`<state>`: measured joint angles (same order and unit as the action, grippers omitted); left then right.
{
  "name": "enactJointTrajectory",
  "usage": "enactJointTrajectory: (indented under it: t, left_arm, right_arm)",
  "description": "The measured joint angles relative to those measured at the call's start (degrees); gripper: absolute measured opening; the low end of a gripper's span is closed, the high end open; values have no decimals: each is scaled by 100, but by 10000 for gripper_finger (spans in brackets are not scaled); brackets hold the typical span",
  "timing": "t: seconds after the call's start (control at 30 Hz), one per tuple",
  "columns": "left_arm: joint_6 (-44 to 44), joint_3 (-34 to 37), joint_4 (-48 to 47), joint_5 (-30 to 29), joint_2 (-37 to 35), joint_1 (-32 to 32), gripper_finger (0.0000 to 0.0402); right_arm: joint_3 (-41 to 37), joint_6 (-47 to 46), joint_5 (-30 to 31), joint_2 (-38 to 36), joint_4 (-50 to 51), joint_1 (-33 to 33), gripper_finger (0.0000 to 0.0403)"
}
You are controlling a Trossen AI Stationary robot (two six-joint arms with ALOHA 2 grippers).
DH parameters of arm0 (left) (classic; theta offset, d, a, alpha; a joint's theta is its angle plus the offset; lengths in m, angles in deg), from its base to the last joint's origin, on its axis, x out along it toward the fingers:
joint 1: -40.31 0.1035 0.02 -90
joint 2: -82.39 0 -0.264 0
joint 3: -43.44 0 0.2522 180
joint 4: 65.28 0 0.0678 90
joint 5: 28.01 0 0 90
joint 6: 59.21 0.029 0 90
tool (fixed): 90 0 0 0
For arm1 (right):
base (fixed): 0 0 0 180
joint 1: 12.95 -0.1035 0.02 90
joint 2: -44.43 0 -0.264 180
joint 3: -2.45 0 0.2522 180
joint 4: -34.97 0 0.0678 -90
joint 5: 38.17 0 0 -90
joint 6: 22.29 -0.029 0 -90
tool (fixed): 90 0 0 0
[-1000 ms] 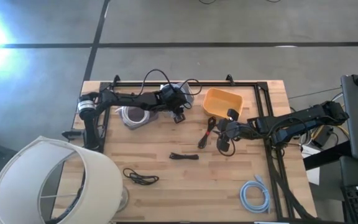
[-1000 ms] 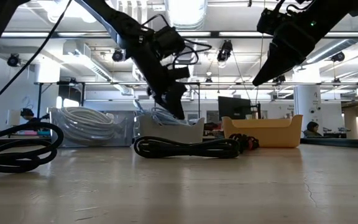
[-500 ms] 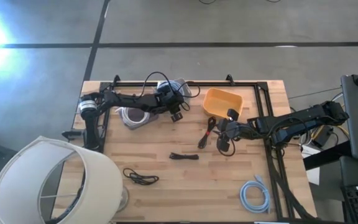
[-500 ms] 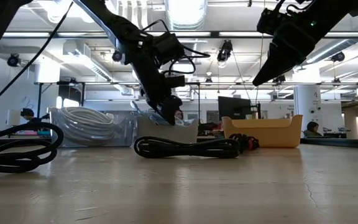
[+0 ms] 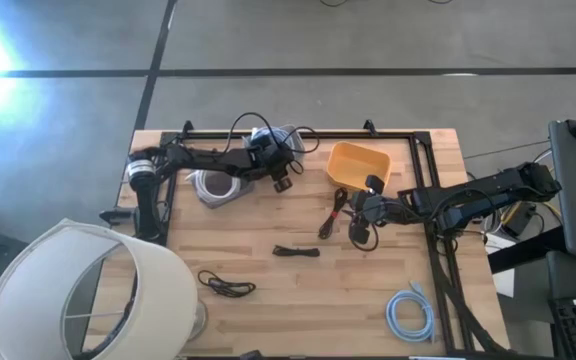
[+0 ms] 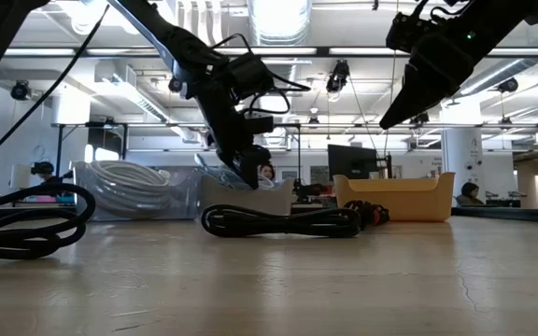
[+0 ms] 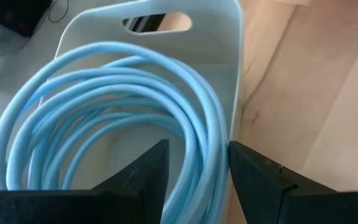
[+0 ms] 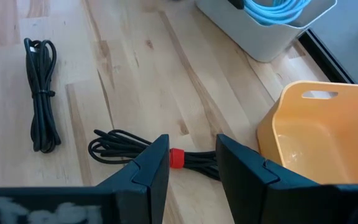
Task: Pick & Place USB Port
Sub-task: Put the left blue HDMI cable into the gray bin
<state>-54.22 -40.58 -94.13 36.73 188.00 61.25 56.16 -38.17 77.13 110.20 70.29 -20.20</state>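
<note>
**Left arm over the white bin, right arm above a black cable**

The left gripper (image 7: 194,165) hangs with its fingers parted and empty, a coiled light-blue cable (image 7: 104,118) showing between them inside the white plastic bin (image 7: 185,37). The right gripper (image 8: 188,165) hovers, its fingers narrowly parted and empty, over the red-banded black USB cable bundle (image 8: 166,157) on the wooden table (image 5: 308,290), beside the yellow plastic bin (image 8: 316,130).

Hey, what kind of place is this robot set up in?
Probably an open lab or workshop floor. The wooden table sits on bare concrete, the low view shows exposed ceiling ducts and lights with a person at a desk behind, and bundled cables and bins cover the bench.
</note>
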Motion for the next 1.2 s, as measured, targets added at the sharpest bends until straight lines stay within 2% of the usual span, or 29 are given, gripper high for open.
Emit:
enactJointTrajectory:
  t: [0.3,0.53,0.6,0.77,1.1,1.2]
  left_arm:
    - [-178,10,-119,86,-20,189,169]
    - [-130,10,-268,699,-28,305,169]
    - [-23,10,-290,610,-28,302,169]
    - [173,-74,-313,-178,-181,198,169]
    - [213,-101,-295,-182,-317,167,169]
    - [192,-88,-369,27,-317,165,169]
  right_arm:
    - [0,0,0,0,-2,0,125]
    - [0,0,0,0,-2,0,125]
    - [0,0,0,0,-2,0,125]
    - [1,0,1,0,-4,0,125]
    - [0,0,2,0,-2,0,125]
    - [1,0,0,0,-2,0,125]
